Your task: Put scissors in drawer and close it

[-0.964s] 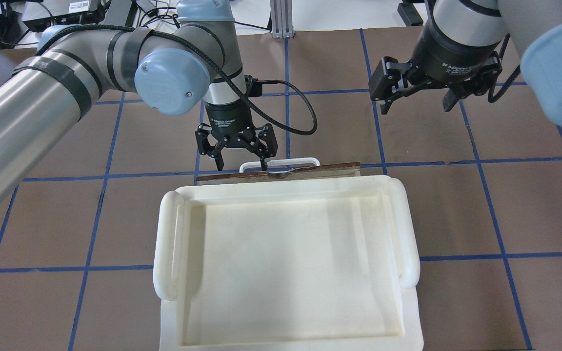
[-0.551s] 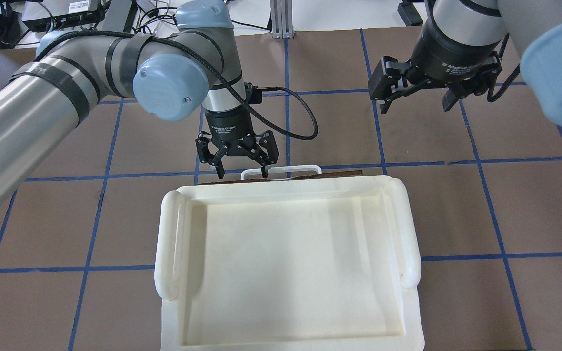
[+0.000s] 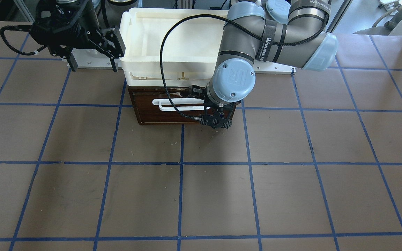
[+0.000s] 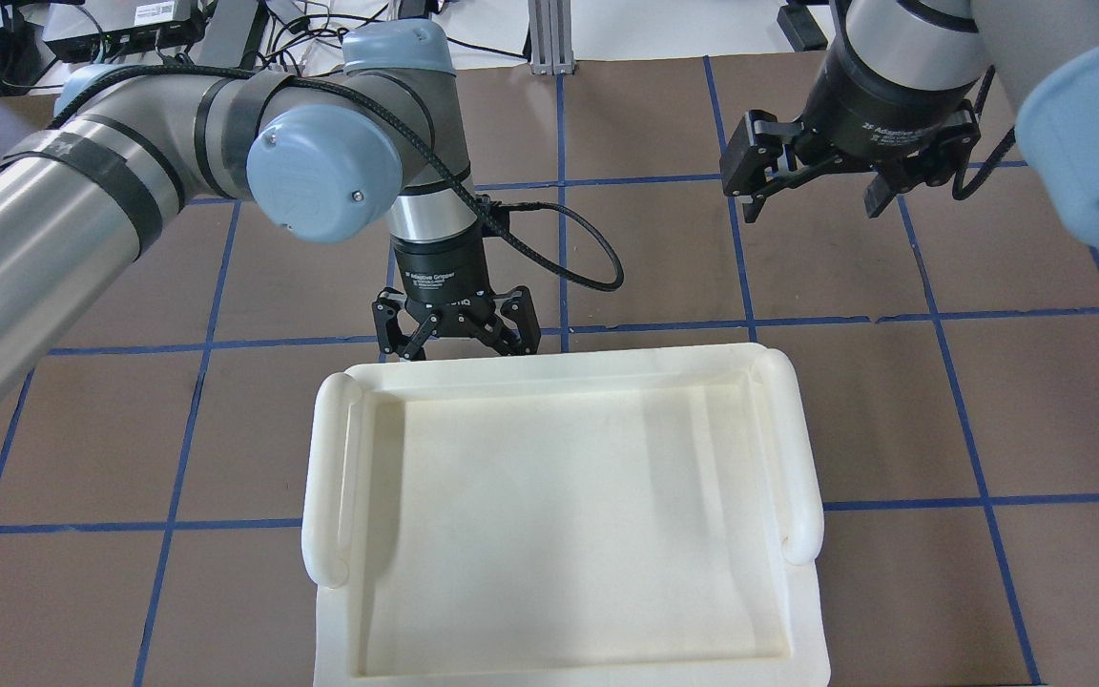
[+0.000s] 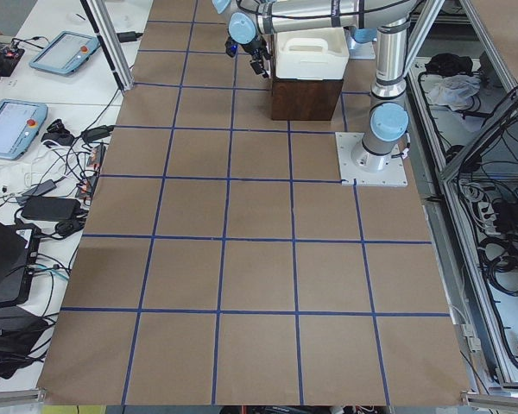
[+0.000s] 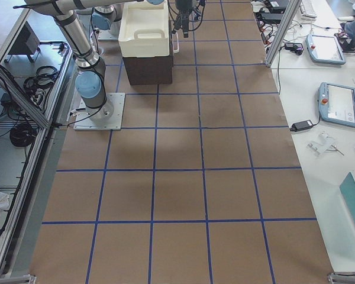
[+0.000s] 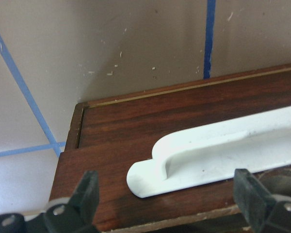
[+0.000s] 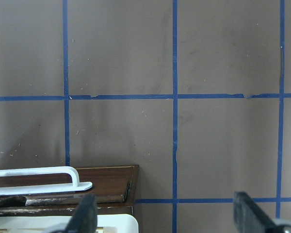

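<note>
The drawer [image 3: 173, 113] shows its dark brown front and white bar handle [image 3: 178, 104], and looks pushed into the small cabinet. My left gripper [image 3: 216, 118] is open and empty, right at the drawer front by the handle's end. In the left wrist view, the front [image 7: 184, 121] and handle [image 7: 223, 155] fill the space between the fingers [image 7: 87, 194]. In the overhead view, the left gripper [image 4: 461, 350] is at the white tray's far edge and the drawer is hidden. My right gripper [image 4: 814, 210] is open and empty, high to the right. The scissors are out of view.
A large white plastic tray [image 4: 798, 448] sits on top of the cabinet and covers it from above. The cabinet [image 6: 147, 68] stands close to the robot's base. Brown table with blue tape lines [image 3: 180, 164] spreads in front of the drawer.
My left gripper has moved toward the tray, staying open. The drawer front and white handle have slid in under the tray's edge and no longer show from overhead. The right arm has not moved.
</note>
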### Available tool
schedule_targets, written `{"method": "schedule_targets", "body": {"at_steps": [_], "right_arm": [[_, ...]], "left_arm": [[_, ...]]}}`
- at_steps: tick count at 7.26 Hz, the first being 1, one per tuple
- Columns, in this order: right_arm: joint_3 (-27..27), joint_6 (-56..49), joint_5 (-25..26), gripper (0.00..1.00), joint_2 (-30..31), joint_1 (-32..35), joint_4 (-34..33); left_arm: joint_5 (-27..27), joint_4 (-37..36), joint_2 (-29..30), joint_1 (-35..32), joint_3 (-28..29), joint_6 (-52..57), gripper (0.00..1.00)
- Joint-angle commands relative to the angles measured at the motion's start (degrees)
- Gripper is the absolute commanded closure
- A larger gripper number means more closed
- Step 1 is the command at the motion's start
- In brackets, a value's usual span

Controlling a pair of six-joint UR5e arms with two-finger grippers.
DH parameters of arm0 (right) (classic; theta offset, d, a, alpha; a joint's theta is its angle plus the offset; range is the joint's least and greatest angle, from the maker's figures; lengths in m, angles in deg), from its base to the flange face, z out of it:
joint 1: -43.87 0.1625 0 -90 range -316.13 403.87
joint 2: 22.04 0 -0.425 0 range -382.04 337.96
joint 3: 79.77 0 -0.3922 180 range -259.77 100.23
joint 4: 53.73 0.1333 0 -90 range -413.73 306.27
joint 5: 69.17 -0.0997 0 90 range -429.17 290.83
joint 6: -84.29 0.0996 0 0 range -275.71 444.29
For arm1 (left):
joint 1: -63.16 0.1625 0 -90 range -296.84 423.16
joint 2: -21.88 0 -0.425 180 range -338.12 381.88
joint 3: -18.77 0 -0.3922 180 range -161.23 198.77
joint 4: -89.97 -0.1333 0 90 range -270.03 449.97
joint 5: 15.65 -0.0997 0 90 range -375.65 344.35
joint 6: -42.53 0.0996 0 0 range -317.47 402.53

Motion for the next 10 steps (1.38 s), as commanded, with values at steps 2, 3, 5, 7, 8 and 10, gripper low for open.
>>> {"method": "schedule_targets", "body": {"at_steps": [2, 3, 5, 7, 8, 10], "right_arm": [[0.03, 0.05, -0.09, 0.0, 0.0, 0.0, 0.03], [0.03, 0.05, -0.09, 0.0, 0.0, 0.0, 0.03], [0.03, 0.05, -0.09, 0.0, 0.0, 0.0, 0.03], [0.03, 0.05, -0.09, 0.0, 0.0, 0.0, 0.03], [0.03, 0.05, -0.09, 0.0, 0.0, 0.0, 0.03], [-0.06, 0.13, -0.09, 0.0, 0.0, 0.0, 0.03]], "left_arm": [[-0.09, 0.69, 0.08, -0.24, -1.0, 0.01, 0.0], [0.0, 0.69, 0.35, -0.24, -1.0, 0.1, 0.0], [-0.09, 0.52, 0.18, -0.07, -0.31, 0.01, 0.0], [-0.96, 0.43, -1.49, 0.89, 3.71, 0.01, 0.0], [-4.71, -0.09, -1.76, 1.68, 7.48, 0.79, 0.0], [-8.07, -4.37, -3.76, 5.45, 10.59, 0.89, 0.0]]}}
